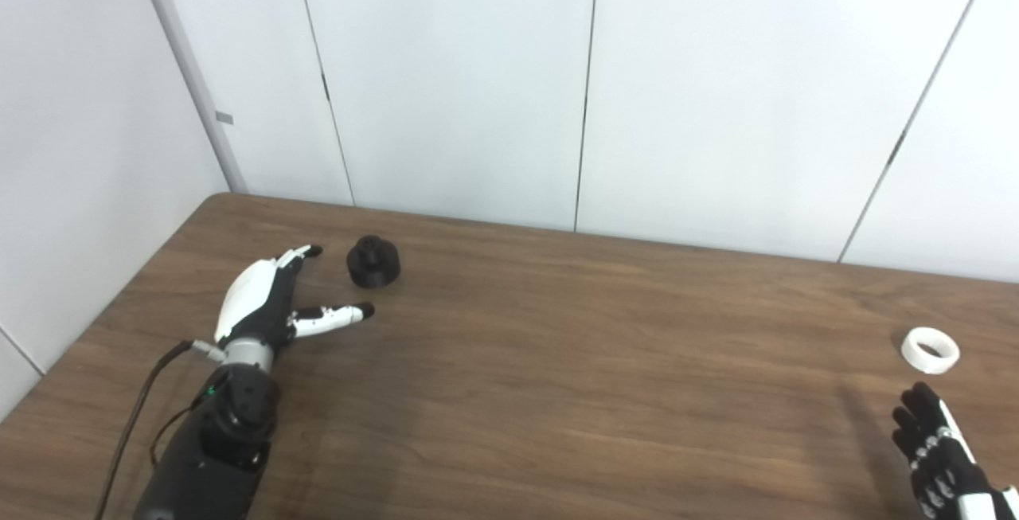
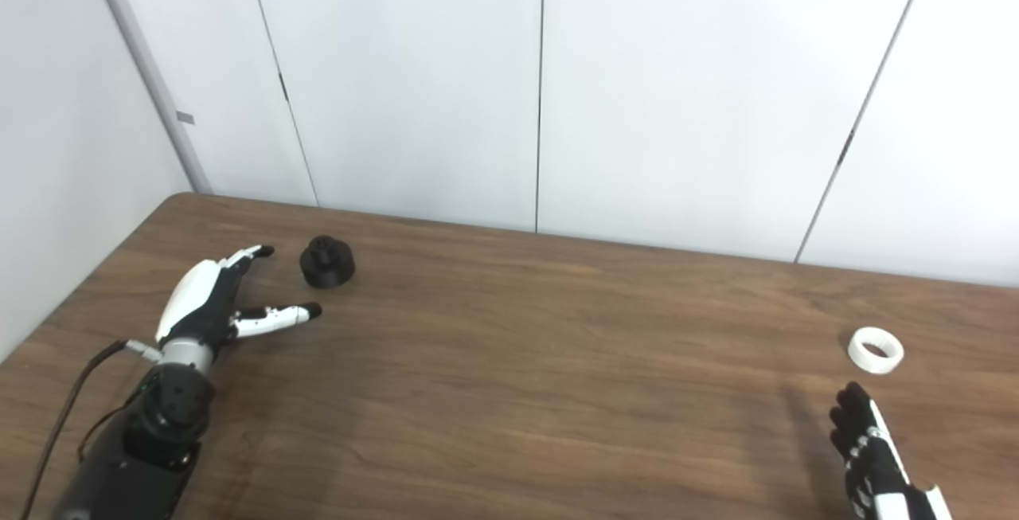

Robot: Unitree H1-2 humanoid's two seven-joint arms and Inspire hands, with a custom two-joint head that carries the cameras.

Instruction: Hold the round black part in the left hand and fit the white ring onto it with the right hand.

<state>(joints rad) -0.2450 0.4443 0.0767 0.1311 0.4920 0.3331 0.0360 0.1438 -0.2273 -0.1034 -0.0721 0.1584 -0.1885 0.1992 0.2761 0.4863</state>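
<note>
Wide brown wooden desk, set against pale wall panels, carrying both task pieces and nothing joined so far. Near the left edge, left hand lying low over the desk, spread wide, fingers pointing toward the far side and thumb stretched out sideways, holding nothing. At the bottom right corner, right hand only partly inside both views, dark fingers extended upward and apart, empty as well; palm cut off by the picture edge. Round black part standing upright on the desk just beyond the left thumb tip and beside the left fingers, close but apart from them, narrower knob on top. White ring lying flat on the desk near the right edge, a short way beyond the right fingertips, untouched, and well apart from the black part across the whole width of the desk. Judged from this: 0 of the steps finished. Left to do: close the left hand around the black part and lift it, pick up the ring with the right hand, bring the 2 together, seat the ring over the part. Seemingly in the reaching stage on both sides, each hand near its own piece.
</note>
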